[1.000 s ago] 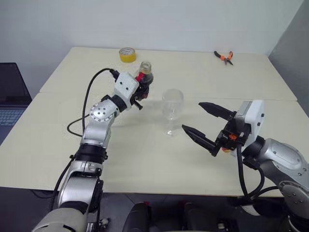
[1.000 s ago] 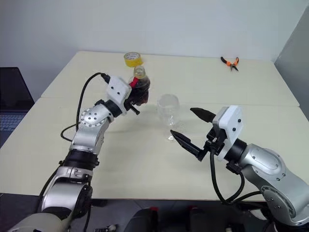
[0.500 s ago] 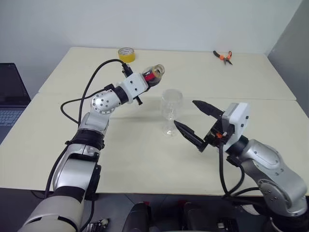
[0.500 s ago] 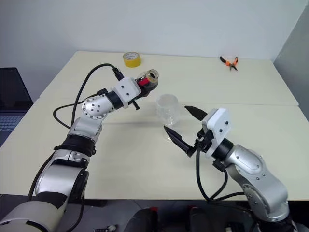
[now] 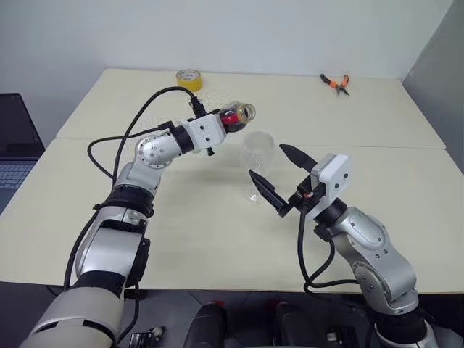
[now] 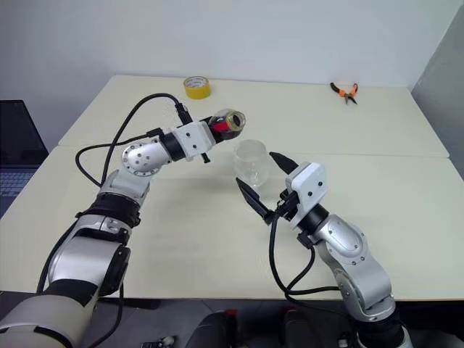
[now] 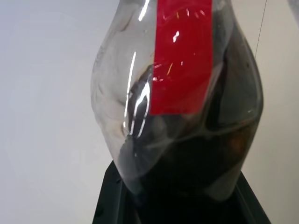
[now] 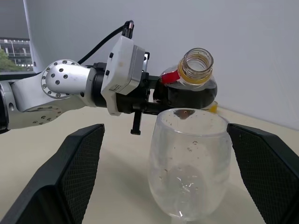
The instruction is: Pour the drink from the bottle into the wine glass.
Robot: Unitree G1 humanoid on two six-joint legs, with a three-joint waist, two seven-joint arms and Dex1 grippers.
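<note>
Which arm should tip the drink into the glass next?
Left. Its claw grips the bottle, tilted beside the glass. The right claw is open just short of the glass.

Lab or workshop, plain pale tables (image 5: 217,239), pliers (image 5: 336,83), tape roll (image 5: 189,78), laptop (image 5: 13,145)

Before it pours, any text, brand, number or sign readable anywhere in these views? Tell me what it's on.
None readable.
Bottle: its red label shows plain red, no lettering.
Wine glass: no markings.
Yellow tape roll: no print that can be made out.
Pliers: too small to tell.
</note>
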